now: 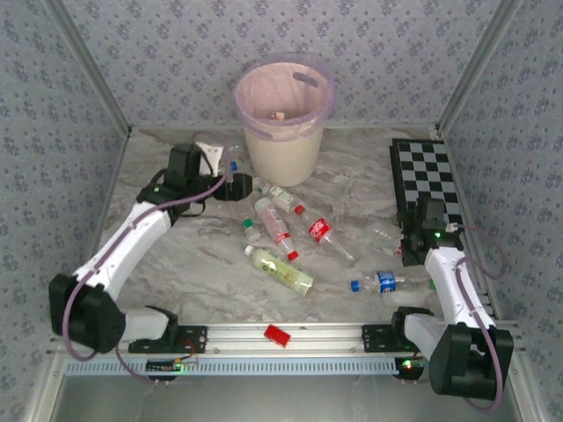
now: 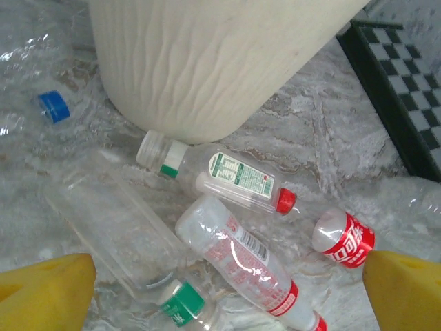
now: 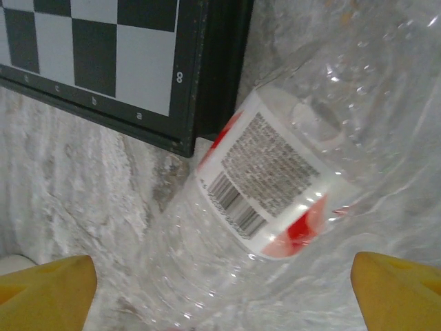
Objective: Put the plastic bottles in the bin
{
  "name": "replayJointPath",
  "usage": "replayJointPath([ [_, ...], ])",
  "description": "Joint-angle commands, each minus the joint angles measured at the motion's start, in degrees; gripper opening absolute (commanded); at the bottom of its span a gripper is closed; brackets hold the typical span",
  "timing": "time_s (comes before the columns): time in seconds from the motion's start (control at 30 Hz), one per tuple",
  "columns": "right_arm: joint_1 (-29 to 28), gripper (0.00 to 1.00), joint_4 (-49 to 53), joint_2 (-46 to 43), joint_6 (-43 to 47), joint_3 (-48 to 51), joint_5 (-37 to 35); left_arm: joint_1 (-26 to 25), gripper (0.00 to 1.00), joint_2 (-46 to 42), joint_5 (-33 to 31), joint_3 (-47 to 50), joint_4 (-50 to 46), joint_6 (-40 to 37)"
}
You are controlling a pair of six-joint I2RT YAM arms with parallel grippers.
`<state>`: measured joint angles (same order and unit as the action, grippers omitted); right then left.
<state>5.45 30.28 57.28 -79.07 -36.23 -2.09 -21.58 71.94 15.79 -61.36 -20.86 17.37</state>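
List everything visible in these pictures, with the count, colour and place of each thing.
table: one, grey marbled, under everything
walls: three, pale blue patterned, around the table
bin: one, cream-white, lined pink, far middle
plastic bottles: at least eight, clear, caps red, blue, green or white, lying in front of the bin
chequered board: one, black and white, far right
red block: one, red, near edge, middle
left gripper: one, yellow fingertips, open above bottles by the bin
right gripper: one, yellow fingertips, open over a clear bottle beside the board
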Motion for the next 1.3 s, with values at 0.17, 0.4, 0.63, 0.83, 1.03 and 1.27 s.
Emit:
replayJointPath([
  [0.17, -2.41, 0.96, -8.69, 8.36, -9.37, 0.37, 0.67, 1.48, 0.99, -13.2, -5.37, 17.68, 6.12, 13.04],
  [0.4, -6.52, 0.9, -12.74, 15.68, -11.47, 0.92, -3.13, 2.69, 0.97, -18.81, -9.22, 21.97, 6.12, 16.97],
  [0.63, -9.11, 0.82, -11.31, 11.68, -11.28, 1.76, -8.86, 3.06, 0.97, -18.05, -9.1, 22.87, 6.24, 18.04],
  [0.83, -11.61, 0.73, -7.61, 6.56, -9.03, 0.84, -13.7, 3.05, 0.97, -15.11, -8.89, 21.67, 7.71, 19.45],
  [1.03, -19.44, 0.71, 0.05, 2.44, -3.35, -6.34, -25.15, 3.3, 0.97, -14.75, -11.97, 22.33, 9.46, 22.72],
  [1.27, -23.03, 0.49, 0.9, 2.51, 3.67, -13.12, -31.05, 3.39, 0.97, -14.19, -10.61, 22.64, 10.23, 24.55],
])
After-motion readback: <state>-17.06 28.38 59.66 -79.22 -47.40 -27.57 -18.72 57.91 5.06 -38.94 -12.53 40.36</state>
